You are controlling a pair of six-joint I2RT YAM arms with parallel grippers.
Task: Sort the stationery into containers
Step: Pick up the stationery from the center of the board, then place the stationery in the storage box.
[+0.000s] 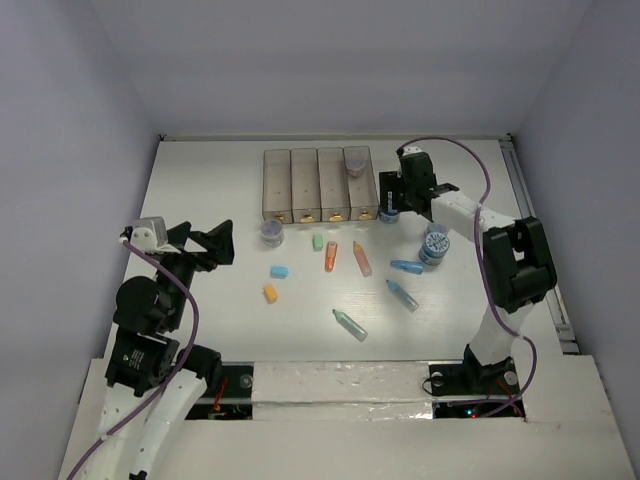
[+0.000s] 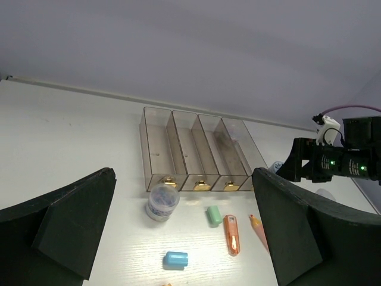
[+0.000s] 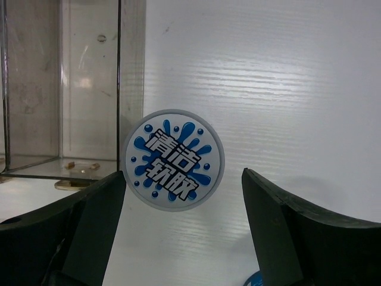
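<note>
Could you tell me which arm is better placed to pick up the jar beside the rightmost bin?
Right: the right gripper, open, sits over that jar, fingers flanking it; the left gripper is far off.

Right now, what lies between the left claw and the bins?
A small jar stands there, just before the near end of the bins; the left wrist view shows it best.

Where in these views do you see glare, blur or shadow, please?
Right wrist: the jar lid print is crisp, and the table beside it glares. Left wrist: bins sharp, left claw dark and soft-edged. Top external: even light, faint shadows.
</note>
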